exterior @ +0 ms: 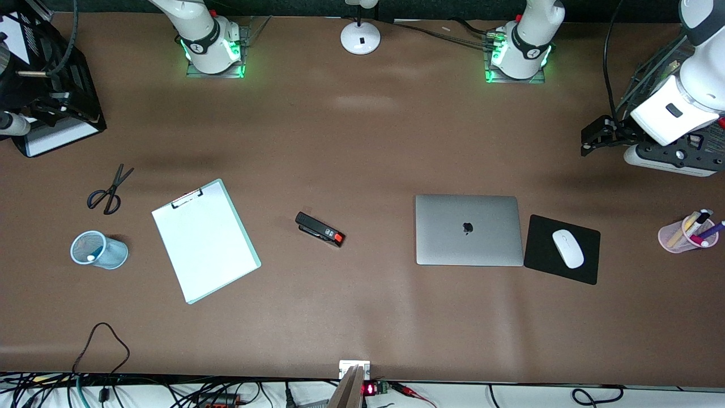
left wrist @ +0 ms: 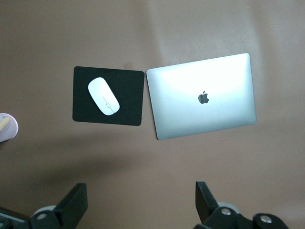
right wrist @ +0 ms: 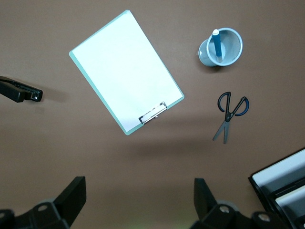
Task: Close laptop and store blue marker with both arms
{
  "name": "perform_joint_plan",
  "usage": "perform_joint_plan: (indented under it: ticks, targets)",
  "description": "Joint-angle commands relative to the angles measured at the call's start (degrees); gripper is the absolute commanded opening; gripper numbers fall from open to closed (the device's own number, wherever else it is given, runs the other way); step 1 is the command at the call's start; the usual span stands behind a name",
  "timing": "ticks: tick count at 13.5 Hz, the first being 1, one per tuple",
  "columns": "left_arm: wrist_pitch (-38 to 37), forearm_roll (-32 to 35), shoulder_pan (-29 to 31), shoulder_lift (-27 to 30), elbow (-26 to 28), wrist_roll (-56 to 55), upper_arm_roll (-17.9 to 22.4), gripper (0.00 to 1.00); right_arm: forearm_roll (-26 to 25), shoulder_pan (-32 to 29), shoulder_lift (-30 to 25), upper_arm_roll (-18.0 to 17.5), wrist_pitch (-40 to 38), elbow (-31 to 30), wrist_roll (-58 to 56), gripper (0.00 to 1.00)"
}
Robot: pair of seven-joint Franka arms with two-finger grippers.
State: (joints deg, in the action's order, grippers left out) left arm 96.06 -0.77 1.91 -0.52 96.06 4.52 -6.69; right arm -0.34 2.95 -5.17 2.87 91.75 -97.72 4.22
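The laptop [exterior: 468, 229] lies closed on the table, lid up with the dark apple logo showing; it also shows in the left wrist view [left wrist: 202, 95]. The blue marker [right wrist: 217, 45] stands inside a light-blue mesh cup [right wrist: 234, 40], whitish end up; that cup [exterior: 107, 252] is at the right arm's end of the table. My left gripper [left wrist: 140, 195] is open and empty, high over bare table at the left arm's end [exterior: 589, 141]. My right gripper [right wrist: 138, 191] is open and empty, high over bare table near the black tray.
A black mousepad [exterior: 538, 258] with a white mouse [exterior: 567, 248] lies beside the laptop. A pink cup [exterior: 671, 239] holds other markers. A stapler [exterior: 320, 229], a clipboard [exterior: 205, 241], scissors [exterior: 107, 192] and a black tray [exterior: 56, 133] lie toward the right arm's end.
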Motion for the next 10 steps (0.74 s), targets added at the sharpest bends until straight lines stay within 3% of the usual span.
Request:
perform_joint_plan:
  ticks: [1,10]
  targets:
    - [-1.1,-1.0,-0.2,-0.1,-0.5,-0.6,0.7,1.0,-0.2,0.0,-0.3,-0.5,-0.6,0.9,0.0,1.0]
    - [-3.1,-2.1,-0.2,-0.5,-1.7,-2.4,0.6,1.0,0.0,0.0,-0.1,-0.6,-1.0,0.9,0.0,1.0]
